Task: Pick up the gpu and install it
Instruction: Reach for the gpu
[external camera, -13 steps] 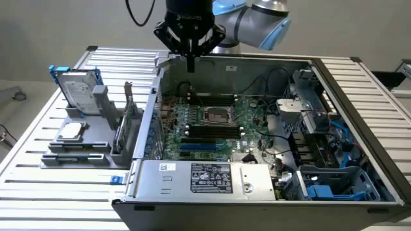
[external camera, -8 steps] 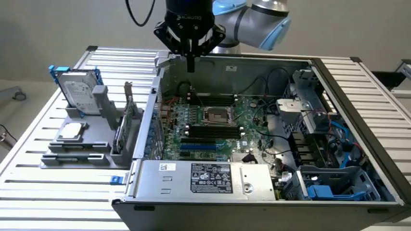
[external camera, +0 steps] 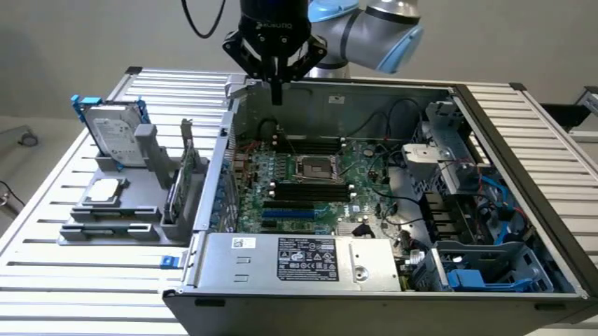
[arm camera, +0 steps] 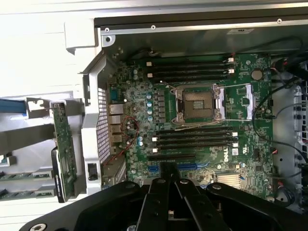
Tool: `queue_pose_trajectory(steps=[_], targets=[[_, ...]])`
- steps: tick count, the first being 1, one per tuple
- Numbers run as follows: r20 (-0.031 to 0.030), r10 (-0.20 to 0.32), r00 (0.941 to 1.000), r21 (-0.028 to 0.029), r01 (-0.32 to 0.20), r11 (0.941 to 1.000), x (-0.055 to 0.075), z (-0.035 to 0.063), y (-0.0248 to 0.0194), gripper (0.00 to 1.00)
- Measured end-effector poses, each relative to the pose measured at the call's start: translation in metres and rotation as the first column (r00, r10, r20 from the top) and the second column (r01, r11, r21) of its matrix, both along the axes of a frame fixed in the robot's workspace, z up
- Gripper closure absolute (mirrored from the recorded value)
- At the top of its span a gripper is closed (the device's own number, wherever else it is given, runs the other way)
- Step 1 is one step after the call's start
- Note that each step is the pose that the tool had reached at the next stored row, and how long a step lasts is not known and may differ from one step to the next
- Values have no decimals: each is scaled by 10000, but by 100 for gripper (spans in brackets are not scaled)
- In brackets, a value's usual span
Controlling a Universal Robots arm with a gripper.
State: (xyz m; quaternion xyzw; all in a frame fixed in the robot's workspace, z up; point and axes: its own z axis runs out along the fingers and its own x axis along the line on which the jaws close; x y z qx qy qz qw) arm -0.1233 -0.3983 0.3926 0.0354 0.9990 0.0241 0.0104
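Hovering over the case's [external camera: 374, 82] rear edge, my gripper [external camera: 276, 91] [arm camera: 168, 169] has its fingers pressed together, holding nothing. The gpu [external camera: 190, 171] [arm camera: 65, 149] stands on edge in the rack [external camera: 112, 234], just beside the case at the exterior view's left.

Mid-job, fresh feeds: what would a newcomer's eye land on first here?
The open dark-grey metal computer case, its green motherboard exposed, dominates the slatted metal table. The black end effector hangs over the case's far corner on the exterior view's left, holding nothing. The gpu, a thin dark green card, stands on edge in a grey plastic rack outside the case, on that same side.
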Motion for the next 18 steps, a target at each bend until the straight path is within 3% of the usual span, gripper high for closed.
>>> queue_pose_trajectory(steps=[9,15,18], targets=[[-1,0,10000,-1,0,10000,-397,-26,87,89],[-3,2,10000,-1,-2,10000,-668,-54,94,89],[-31,2,10000,-1,-2,10000,-804,-62,94,89]])
